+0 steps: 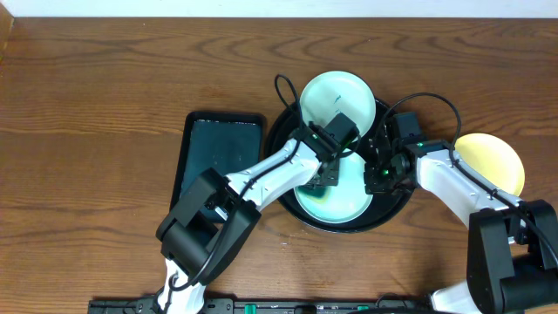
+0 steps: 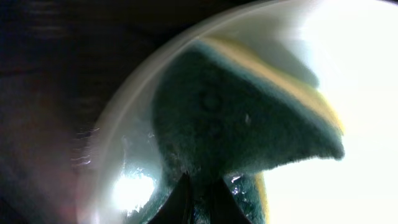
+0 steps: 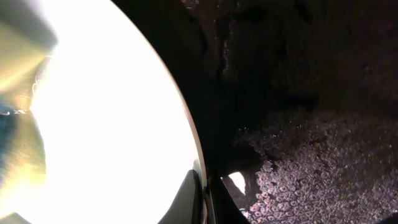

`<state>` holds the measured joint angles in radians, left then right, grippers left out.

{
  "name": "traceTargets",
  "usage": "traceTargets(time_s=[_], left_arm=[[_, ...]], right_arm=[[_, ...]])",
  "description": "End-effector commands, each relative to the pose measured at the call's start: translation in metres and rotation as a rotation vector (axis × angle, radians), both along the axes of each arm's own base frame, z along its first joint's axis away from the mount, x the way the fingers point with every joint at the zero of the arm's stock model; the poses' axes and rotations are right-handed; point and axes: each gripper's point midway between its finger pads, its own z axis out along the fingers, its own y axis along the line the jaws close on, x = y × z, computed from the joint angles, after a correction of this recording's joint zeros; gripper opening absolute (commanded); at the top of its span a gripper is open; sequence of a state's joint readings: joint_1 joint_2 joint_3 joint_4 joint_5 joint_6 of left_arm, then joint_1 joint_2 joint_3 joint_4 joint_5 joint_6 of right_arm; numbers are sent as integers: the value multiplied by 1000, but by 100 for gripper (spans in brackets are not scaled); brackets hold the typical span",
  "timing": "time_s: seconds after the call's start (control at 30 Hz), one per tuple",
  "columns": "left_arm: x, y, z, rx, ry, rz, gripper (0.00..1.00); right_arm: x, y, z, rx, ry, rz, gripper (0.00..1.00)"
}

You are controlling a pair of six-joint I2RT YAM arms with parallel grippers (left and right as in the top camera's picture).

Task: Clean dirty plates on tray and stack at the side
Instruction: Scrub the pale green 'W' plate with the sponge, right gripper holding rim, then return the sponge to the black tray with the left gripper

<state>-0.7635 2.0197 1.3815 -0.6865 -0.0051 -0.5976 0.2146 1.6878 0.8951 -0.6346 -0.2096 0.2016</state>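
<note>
The round black tray (image 1: 395,208) holds two mint-white plates. One plate (image 1: 324,94) lies at the tray's far rim with a thin blue mark. The other plate (image 1: 347,206) lies at the near side. My left gripper (image 1: 324,179) is shut on a green and yellow sponge (image 2: 236,118) and presses it onto the near plate (image 2: 348,112). My right gripper (image 1: 380,179) is shut on that plate's right rim (image 3: 198,168); the plate (image 3: 112,124) fills the left of the right wrist view. The pale yellow plate (image 1: 495,161) lies on the table, right of the tray.
A rectangular black tray (image 1: 218,157) lies left of the round tray, partly under the left arm. The round tray's textured black floor (image 3: 311,174) shows beside the right gripper. The table's far edge runs along the top of the overhead view.
</note>
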Motion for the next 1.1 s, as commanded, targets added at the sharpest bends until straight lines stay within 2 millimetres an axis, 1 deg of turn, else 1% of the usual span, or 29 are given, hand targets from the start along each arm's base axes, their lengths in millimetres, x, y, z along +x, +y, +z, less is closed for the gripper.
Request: traceTargets(time_s=[0.0, 0.1, 0.2, 0.3, 0.37, 0.47, 0.57, 0.6, 0.67, 0.7, 0.77, 0.83, 0.9, 1.03, 1.07], left_arm=[[14, 82, -23, 358, -49, 49, 7], [16, 79, -10, 360, -42, 50, 8], [21, 74, 12, 337, -64, 56, 8], [27, 75, 42, 291, -113, 77, 7], [31, 78, 67, 247, -153, 100, 8], [35, 83, 106, 131, -199, 139, 8], [39, 100, 140, 54, -240, 164, 8], [40, 113, 151, 47, -256, 192, 8], [42, 138, 163, 44, -265, 248, 8], [41, 149, 166, 41, -260, 264, 8], [41, 167, 165, 2, -223, 272, 8], [38, 183, 154, -51, -160, 271, 9], [35, 197, 140, -95, -104, 273, 12], [27, 215, 113, -172, -41, 272, 17], [25, 218, 107, -184, -33, 273, 24]], right_arm=[[-3, -11, -7, -69, 8, 13, 1], [-3, -11, -7, -69, 8, 13, 1], [-3, -11, -7, -69, 8, 13, 1], [-2, -12, -2, -71, -8, 13, 1], [1, -15, 6, -87, -40, 11, 1], [6, -23, 22, -126, -96, 0, 1], [9, -28, 41, -150, -158, -10, 1], [10, -30, 48, -155, -182, -14, 1], [14, -32, 62, -165, -235, -17, 1], [15, -31, 69, -167, -262, -4, 1], [17, -31, 82, -189, -318, 6, 1], [20, -33, 97, -238, -382, 11, 1], [22, -33, 111, -280, -445, 14, 1], [27, -27, 134, -324, -557, 31, 1], [28, -23, 139, -327, -580, 49, 1]])
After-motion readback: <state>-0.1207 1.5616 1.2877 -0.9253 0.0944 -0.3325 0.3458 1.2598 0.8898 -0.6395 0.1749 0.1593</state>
